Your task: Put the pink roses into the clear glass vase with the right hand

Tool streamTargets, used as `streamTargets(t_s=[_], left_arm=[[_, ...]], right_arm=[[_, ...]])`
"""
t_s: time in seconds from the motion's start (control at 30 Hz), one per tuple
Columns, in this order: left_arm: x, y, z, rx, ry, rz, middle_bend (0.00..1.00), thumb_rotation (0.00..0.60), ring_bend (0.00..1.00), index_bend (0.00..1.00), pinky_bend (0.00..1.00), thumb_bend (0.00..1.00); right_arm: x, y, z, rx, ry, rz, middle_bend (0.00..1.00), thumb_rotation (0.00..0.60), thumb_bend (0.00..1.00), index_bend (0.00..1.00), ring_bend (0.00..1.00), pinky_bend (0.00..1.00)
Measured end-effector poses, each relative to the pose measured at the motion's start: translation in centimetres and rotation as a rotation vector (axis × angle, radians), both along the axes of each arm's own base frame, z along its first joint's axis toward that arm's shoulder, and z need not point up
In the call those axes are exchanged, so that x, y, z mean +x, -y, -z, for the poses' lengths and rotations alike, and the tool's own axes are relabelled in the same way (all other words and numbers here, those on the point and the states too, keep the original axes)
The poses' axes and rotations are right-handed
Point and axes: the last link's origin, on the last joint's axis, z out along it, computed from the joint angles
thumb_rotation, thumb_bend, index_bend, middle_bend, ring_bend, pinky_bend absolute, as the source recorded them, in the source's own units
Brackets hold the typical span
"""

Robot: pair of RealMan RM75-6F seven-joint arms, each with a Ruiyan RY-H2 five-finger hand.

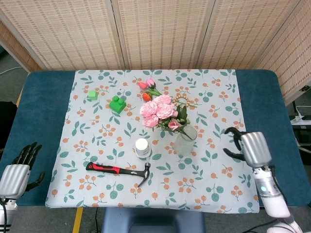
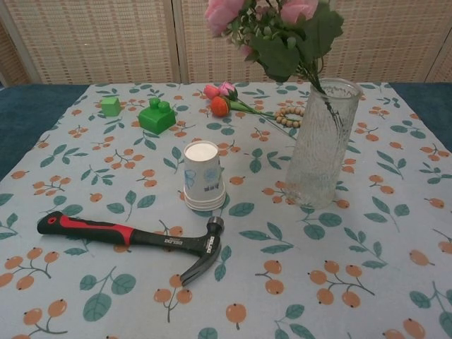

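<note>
The pink roses [image 1: 158,110] stand with their stems inside the clear glass vase [image 1: 185,141], blooms leaning to the left; the chest view shows the roses [image 2: 268,21] rising from the vase [image 2: 321,145]. My right hand [image 1: 246,145] hovers well to the right of the vase over the cloth's right edge, fingers apart and holding nothing. My left hand [image 1: 19,167] hangs at the lower left over the table's blue edge, fingers apart and empty. Neither hand shows in the chest view.
A white paper cup [image 1: 142,147] stands left of the vase. A red-and-black hammer [image 1: 119,171] lies in front. Behind are green blocks [image 1: 116,104], a small flower sprig [image 1: 148,88] and a bead bracelet [image 1: 181,99], all on the floral cloth [image 1: 97,141].
</note>
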Motion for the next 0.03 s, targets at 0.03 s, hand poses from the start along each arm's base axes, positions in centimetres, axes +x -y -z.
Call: streamTargets(t_s=[0.03], left_arm=[[0.03, 0.01, -0.01, 0.001, -0.001, 0.001, 0.02, 0.600, 0.05, 0.01, 0.29, 0.37]], right_arm=[[-0.84, -0.76, -0.25, -0.027, -0.049, 0.032, 0.48, 0.600, 0.02, 0.38, 0.43, 0.82]])
